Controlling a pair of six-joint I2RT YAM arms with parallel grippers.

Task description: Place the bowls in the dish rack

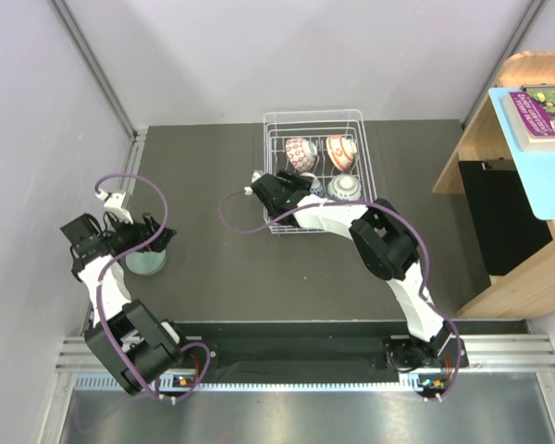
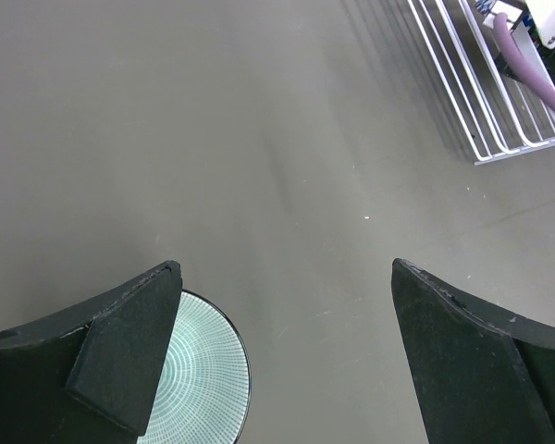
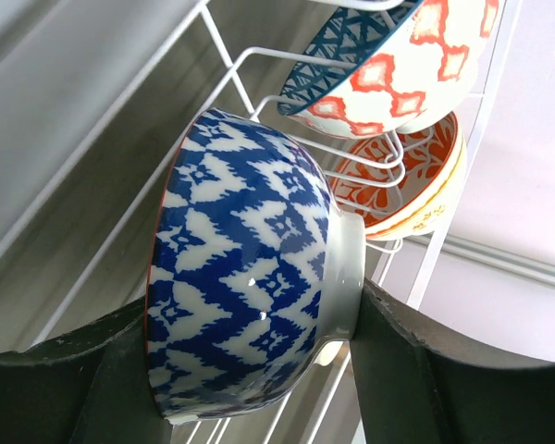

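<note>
My right gripper (image 3: 250, 310) is shut on a blue-and-white bowl (image 3: 240, 277), one finger on its rim side and the other on its foot ring. It holds the bowl on edge among the wires of the white dish rack (image 3: 231, 69). Behind it stand a red-and-white bowl (image 3: 398, 65) and an orange bowl (image 3: 407, 180). From above, the dish rack (image 1: 270, 139) holds four bowls (image 1: 301, 153), and the right gripper (image 1: 279, 191) is at its near left part. A pale green bowl (image 2: 203, 379) sits on the table under the left finger of my open left gripper (image 2: 285, 266), which holds nothing.
A wooden shelf (image 1: 536, 250) with a blue board and a book stands at the right, with a black panel (image 1: 499, 217) beside it. Purple cables (image 1: 231, 217) loop off both wrists. A metal rail (image 1: 134, 148) runs along the left wall.
</note>
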